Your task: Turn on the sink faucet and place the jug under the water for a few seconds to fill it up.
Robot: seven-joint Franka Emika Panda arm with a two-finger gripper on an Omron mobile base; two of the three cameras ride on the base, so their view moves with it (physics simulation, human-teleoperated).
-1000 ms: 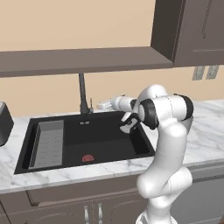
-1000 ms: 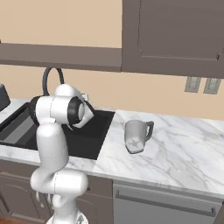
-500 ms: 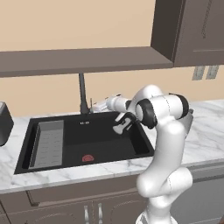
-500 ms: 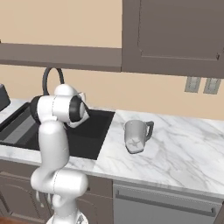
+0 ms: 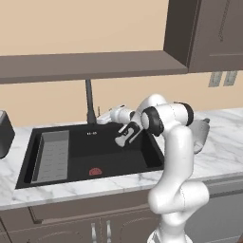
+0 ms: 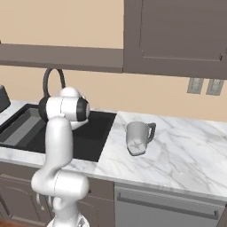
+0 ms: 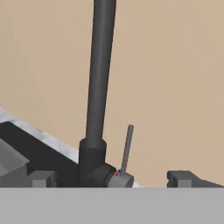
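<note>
Faucet (image 5: pixel 88 102) first, in the left base view: a thin dark post rising from the back rim of the black sink (image 5: pixel 152 153), against the tan wall. No stream of water can be seen under it. The gripper (image 5: pixel 123 137) hangs over the rear right part of the basin, near the faucet's base but apart from it, with its 2 fingers spread and nothing between them. Inside the basin a grey ribbed tray (image 5: pixel 53 155) lies along the left wall and a red drain (image 5: pixel 95 171) sits near the front edge; the middle of the basin floor is bare. The jug (image 5: pixel 200 135) stands on the marble counter (image 5: pixel 223 147) to the right of the sink, partly hidden behind the white arm (only its right side shows).

From the right base view, the faucet's curved top (image 6: pixel 52 82) loops above the arm's shoulder. The jug (image 6: pixel 137 138) stands on the counter (image 6: pixel 186 150) just past the sink's right edge (image 6: pixel 104 137), its handle pointing right, with open marble all around it.

Seen from the hand, the faucet post (image 7: pixel 99 74) rises straight up, left of centre. Its thin lever (image 7: pixel 127 148) stands upright just right of the base. The 2 dark fingertips (image 7: pixel 41 179) sit far apart at the bottom, 1 on either side of the faucet base, touching nothing.
</note>
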